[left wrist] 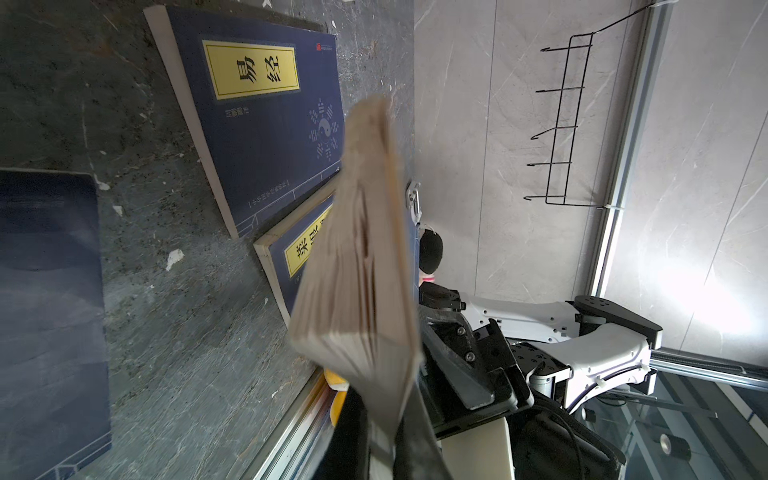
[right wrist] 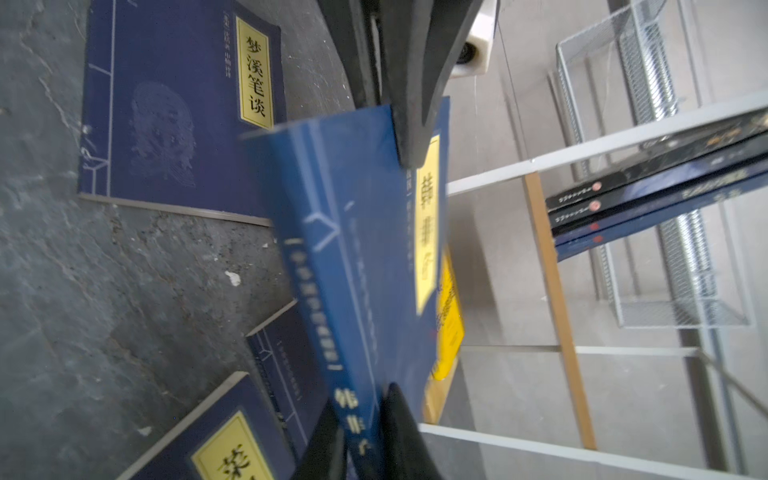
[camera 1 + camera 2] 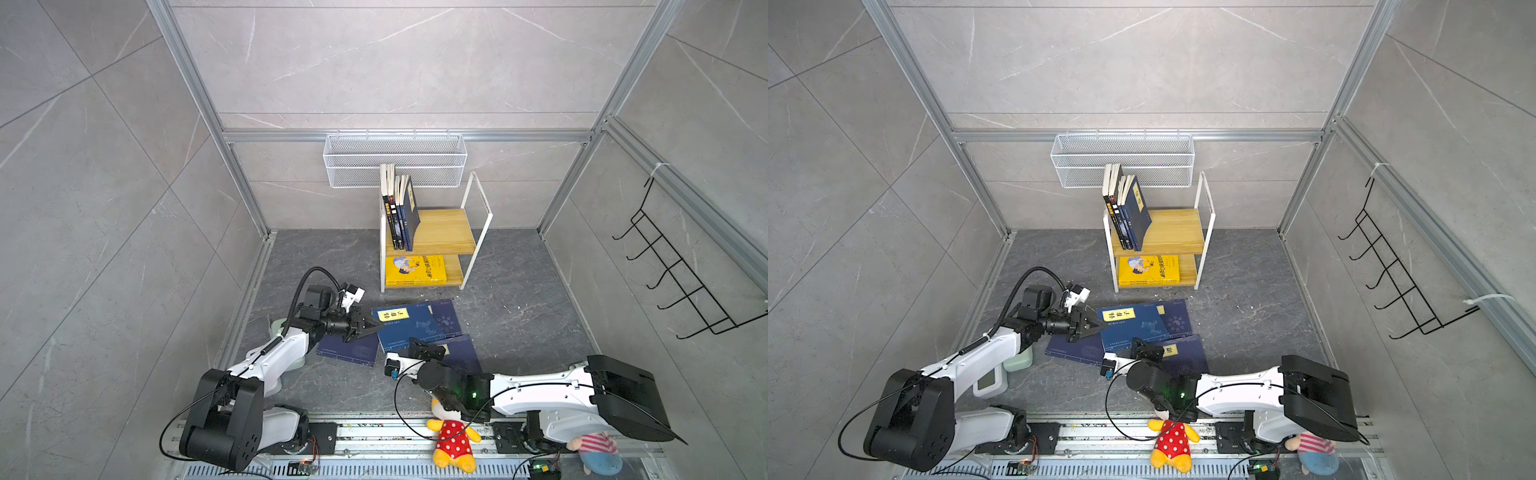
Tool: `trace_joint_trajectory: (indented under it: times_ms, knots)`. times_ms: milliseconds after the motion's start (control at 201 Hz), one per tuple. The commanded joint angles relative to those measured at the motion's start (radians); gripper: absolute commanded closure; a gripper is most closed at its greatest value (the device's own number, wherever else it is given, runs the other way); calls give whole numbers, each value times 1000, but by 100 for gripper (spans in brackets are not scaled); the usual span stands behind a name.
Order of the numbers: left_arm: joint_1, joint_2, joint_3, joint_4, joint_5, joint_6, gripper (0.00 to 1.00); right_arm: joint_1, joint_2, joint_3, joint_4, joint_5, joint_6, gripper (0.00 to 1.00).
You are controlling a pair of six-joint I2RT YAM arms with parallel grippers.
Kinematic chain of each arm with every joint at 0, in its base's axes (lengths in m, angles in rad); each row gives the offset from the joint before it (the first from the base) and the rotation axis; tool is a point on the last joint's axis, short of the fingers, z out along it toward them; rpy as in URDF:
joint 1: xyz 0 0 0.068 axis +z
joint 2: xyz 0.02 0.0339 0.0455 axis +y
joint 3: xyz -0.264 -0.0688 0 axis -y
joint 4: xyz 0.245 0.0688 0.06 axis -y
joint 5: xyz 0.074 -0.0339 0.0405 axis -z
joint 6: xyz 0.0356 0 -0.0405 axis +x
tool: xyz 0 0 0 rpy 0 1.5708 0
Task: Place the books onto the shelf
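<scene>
Evidently mid-pickup, the left gripper (image 3: pixel 374 326) and right gripper (image 2: pixel 363 415) were both clenched on one navy book (image 3: pixel 405 330), tilted up off the floor (image 3: pixel 519 291) in front of the shelf (image 3: pixel 442 232), so next it probably needed carrying up to stand beside the shelved books (image 3: pixel 401 212).

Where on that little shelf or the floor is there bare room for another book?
The top board is bare between the standing books and the shelf's right frame. The bottom board has only a strip right of the yellow book. Floor toward the right wall is open. Crowded: in front, flat navy books and both jaws gripping the raised navy book.
</scene>
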Motion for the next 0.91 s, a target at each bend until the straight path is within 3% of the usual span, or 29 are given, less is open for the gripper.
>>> trace_joint_trajectory:
  times_ms: [0, 40, 184, 274, 403, 523, 702, 901]
  knots:
    - [4, -30, 29, -28, 56, 33, 99, 2, 5, 5, 113, 71, -69, 100]
    - [9, -33, 32, -39, 49, 39, 85, 2, -13, -4, 111, 60, -72, 100]
    - [47, -65, 18, -46, 23, 74, 53, -8, -48, -31, 144, 47, -101, 100]
    - [93, -104, 23, -81, 1, 101, 39, -10, -60, -27, 112, 55, -116, 100]
    - [172, -167, 23, -150, -53, 193, 36, -71, -84, -43, 108, 61, -111, 100]
    - [276, -251, 27, -222, -126, 262, 23, -125, -134, -25, 21, 60, -104, 100]
    - [390, -347, 13, -259, -202, 367, 14, -253, -163, 32, -73, 38, -100, 100]
    - [436, -394, 49, -321, -269, 518, 8, -342, -117, 112, -97, -8, -178, 100]
